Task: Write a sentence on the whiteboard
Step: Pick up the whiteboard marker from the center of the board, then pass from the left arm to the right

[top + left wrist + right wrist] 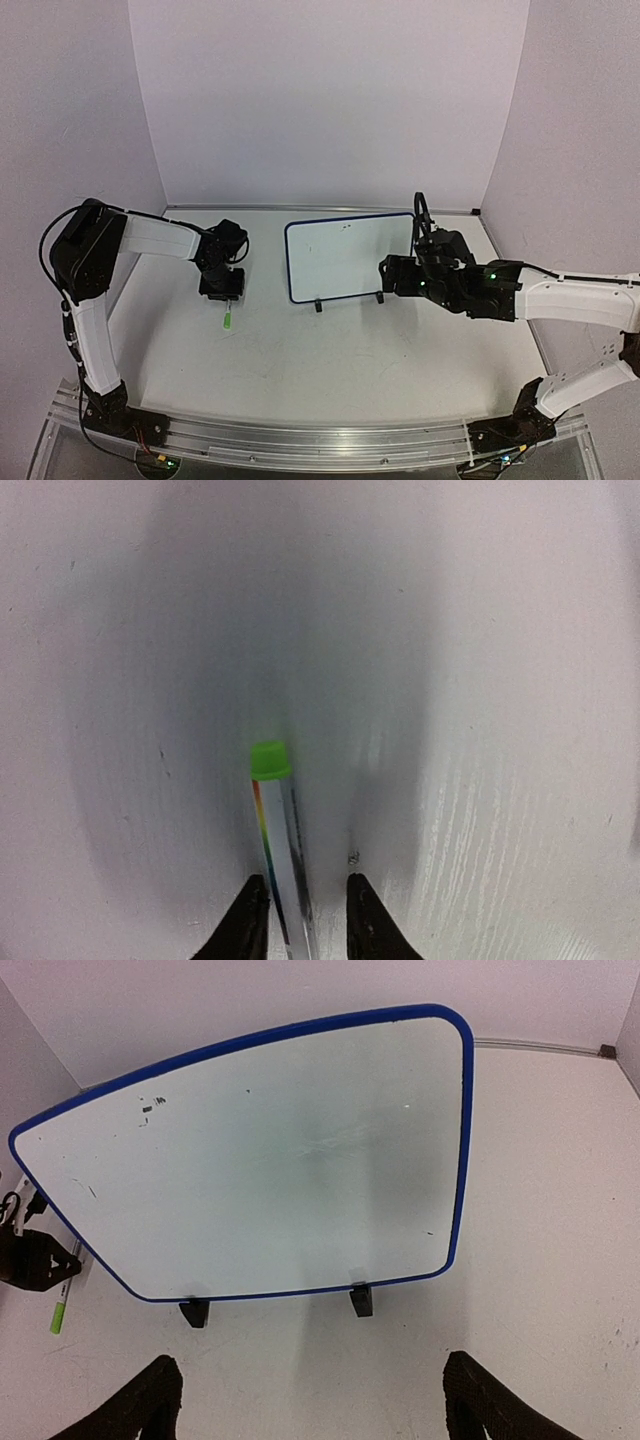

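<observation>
The small white whiteboard [345,255] with its thin blue rim stands on two black feet [194,1312] at the centre of the top view. It carries a few dark specks [150,1108] at upper left and no words. It looks light, stiff and slick, and likely to tip under pen pressure, so it is best steadied by its rim. The right gripper [310,1410] gapes empty before it. The left gripper [306,880] straddles a green-capped white marker [278,830] lying on the white table [300,370]; whether it pinches the marker I cannot tell. The marker's rainbow stripe bears nothing legible.
</observation>
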Motion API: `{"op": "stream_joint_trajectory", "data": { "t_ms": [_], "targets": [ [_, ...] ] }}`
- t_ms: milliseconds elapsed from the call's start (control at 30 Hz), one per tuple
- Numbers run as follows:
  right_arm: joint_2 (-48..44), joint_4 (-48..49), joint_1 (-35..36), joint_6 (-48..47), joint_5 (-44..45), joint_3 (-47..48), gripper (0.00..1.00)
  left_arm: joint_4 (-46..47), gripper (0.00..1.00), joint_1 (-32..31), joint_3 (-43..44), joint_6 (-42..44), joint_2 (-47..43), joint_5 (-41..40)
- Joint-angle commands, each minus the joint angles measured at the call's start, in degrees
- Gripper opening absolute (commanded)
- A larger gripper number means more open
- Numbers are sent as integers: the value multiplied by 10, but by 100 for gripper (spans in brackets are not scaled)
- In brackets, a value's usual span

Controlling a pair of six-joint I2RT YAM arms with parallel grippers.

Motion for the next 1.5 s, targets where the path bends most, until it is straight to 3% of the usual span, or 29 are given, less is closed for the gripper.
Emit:
{"op": "stream_joint_trajectory", "data": {
  "t_ms": [0, 167, 467, 600, 800, 1167, 1467],
  "targets": [
    [-8, -6, -1, 11, 13, -4, 86, -30, 32, -4, -19, 29, -21, 27],
    [-5, -6, -2, 12, 14, -3, 86, -44, 30, -11, -28, 27, -23, 35],
    [-20, -12, -2, 11, 5, 1, 85, -61, 1, -13, -33, 29, -17, 16],
    [-41, -27, -5, -20, -27, 13, 87, -49, 0, -16, -48, 63, -63, 23],
    [-62, -89, -46, -70, -210, 70, 88, -1, 0, -45, -92, 137, -186, 117],
    [-1, -139, -89, -47, -594, 167, 85, 9, 0, -234, -62, 169, -262, 216],
    [59, -139, -88, -7, -736, 153, 78, 35, 0, -333, -6, 156, -261, 254]
  ]
}}
